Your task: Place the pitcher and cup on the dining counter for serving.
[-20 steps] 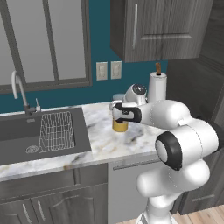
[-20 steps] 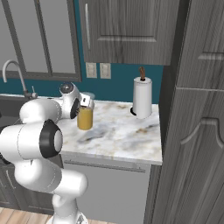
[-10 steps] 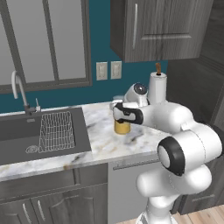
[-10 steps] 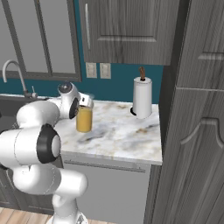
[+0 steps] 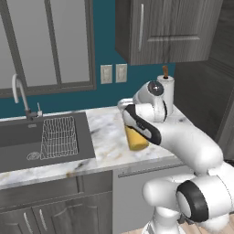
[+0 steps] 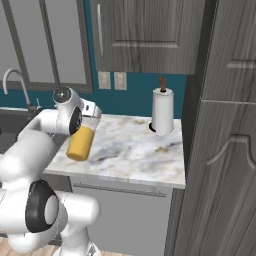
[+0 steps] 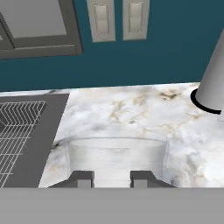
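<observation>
The pitcher (image 6: 81,141) is a clear glass cylinder with orange liquid. It hangs tilted just above the sink-side marble counter (image 6: 135,152), its base swung toward the front edge. My gripper (image 6: 90,117) is shut on its rim. In the left base view the pitcher (image 5: 136,138) shows under the gripper (image 5: 125,109) and the forearm. The hand view looks down over the glass rim (image 7: 116,151), with the gripper (image 7: 112,178) at its near wall. The cup and the dining counter are out of view.
A white paper-towel roll (image 6: 162,112) stands at the back right of the counter. The dark sink (image 5: 41,142) with a wire rack and a faucet (image 5: 20,93) lies to the left. A tall grey cabinet (image 6: 222,150) walls off the right side.
The pitcher stood upright on the counter; it is now lifted off it and tilted, drawn toward the front edge with the gripper.
</observation>
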Available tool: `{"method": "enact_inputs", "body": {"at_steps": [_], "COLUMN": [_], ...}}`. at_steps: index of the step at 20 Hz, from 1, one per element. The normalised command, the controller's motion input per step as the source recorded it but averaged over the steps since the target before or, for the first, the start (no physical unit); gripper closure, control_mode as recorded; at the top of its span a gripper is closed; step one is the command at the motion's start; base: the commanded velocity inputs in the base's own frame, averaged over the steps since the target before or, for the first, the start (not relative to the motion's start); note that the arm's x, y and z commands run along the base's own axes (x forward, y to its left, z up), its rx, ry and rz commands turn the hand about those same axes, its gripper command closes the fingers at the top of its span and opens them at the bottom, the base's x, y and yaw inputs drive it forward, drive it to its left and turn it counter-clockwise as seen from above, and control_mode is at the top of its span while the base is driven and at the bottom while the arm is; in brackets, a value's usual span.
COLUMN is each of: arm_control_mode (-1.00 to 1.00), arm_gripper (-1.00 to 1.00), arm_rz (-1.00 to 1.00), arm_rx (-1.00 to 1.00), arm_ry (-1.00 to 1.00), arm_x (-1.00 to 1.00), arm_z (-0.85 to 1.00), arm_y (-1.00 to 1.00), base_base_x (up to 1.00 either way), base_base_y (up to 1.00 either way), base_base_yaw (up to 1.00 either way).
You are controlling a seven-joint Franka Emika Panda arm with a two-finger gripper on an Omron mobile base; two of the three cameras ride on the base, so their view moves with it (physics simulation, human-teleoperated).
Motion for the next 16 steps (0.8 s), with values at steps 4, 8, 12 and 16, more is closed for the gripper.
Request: {"method": "enact_inputs", "body": {"at_steps": [4, 8, 12, 16], "arm_control_mode": [-1.00, -1.00, -1.00, -1.00], "arm_gripper": [1.00, 1.00, 1.00, 1.00], "arm_rz": [0.00, 0.01, 0.09, 0.08], "arm_rx": [0.00, 0.00, 0.00, 0.00], "arm_ry": [-0.16, -0.22, -0.37, -0.46], "arm_x": [-0.71, -0.62, -0.70, -0.65], "arm_z": [0.83, 0.74, 0.67, 0.37], "arm_y": [0.00, 0.00, 0.00, 0.00], "base_base_x": [0.00, 0.00, 0.00, 0.00], "base_base_y": [0.00, 0.00, 0.00, 0.00], "base_base_yaw": [0.00, 0.00, 0.00, 0.00]}}
